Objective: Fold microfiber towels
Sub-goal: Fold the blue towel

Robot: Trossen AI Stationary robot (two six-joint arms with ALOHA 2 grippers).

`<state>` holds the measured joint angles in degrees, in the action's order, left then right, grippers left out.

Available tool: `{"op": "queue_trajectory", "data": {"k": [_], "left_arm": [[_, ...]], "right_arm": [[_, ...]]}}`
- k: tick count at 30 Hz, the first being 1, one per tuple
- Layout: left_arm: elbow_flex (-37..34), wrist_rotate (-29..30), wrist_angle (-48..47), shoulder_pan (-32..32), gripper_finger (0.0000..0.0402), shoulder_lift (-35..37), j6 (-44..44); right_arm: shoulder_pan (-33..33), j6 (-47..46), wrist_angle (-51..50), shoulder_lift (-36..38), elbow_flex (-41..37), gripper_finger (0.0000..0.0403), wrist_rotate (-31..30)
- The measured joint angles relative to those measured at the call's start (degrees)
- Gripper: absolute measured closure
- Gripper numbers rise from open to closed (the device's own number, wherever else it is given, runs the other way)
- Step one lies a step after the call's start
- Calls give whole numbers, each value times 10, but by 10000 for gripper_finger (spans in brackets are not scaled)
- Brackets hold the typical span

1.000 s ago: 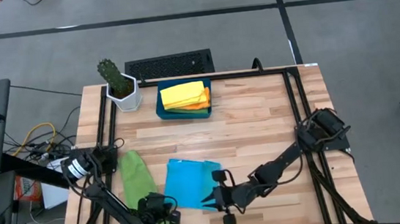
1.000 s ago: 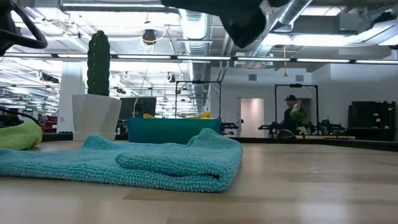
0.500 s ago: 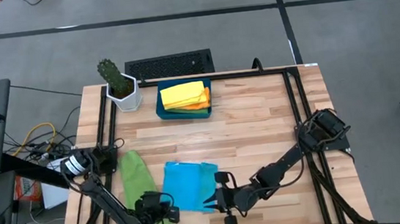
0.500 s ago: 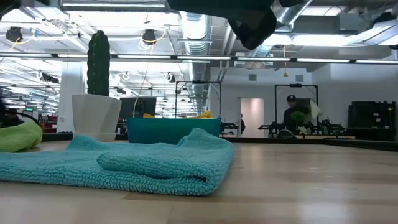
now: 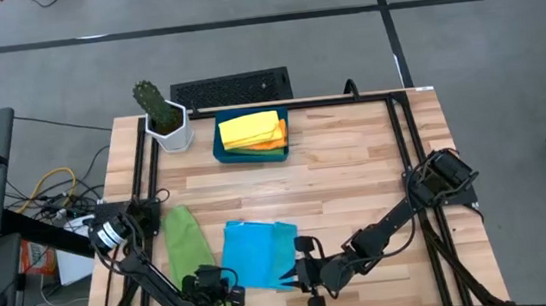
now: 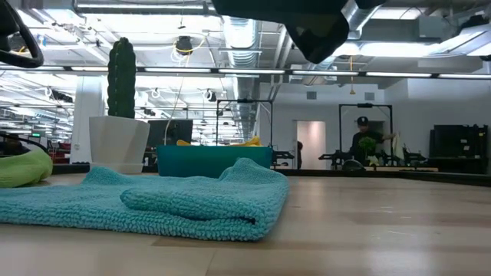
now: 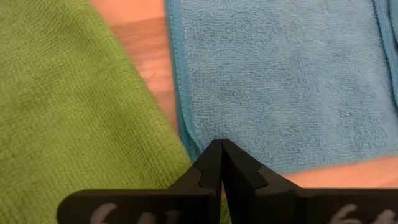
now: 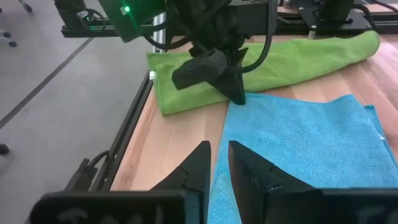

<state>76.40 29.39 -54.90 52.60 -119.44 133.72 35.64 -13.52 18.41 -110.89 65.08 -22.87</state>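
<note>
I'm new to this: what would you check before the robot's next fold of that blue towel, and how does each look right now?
1. Blue towel lying partly folded on the table: ok.
2. Left gripper shut at the towel's corner: ok; whether it pinches cloth: cannot tell.
3. Right gripper over the towel's edge, slightly apart: ok; holding cloth: no.
4. Green towel beside the blue one, not on it: ok.
5. Tray with the yellow towel out of the way: ok.

Open boards mid-table, crowded near edge

Bare wooden tabletop [image 5: 355,165] lies free behind the flat sky-blue microfiber towel [image 5: 258,255]; the dark teal rectangular tray [image 5: 221,150] and white-potted cactus [image 5: 161,116] block the far-left corner.
</note>
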Motion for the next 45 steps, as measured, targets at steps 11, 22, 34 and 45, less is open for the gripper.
{"op": "queue_trajectory", "data": {"k": [11,22,34,45], "left_arm": [[2,-56,33,-64,402,8,-153],[2,-15,119,-176,402,5,-353],[33,35,93,-212,401,62,-412],[15,79,-98,-141,356,97,-102]], "right_arm": [[-62,-66,-78,0,-42,321,-41],[-111,-146,-71,20,-150,321,-19],[-109,-119,-74,120,-167,321,-30],[-102,-137,-76,132,-167,321,-27]]}}
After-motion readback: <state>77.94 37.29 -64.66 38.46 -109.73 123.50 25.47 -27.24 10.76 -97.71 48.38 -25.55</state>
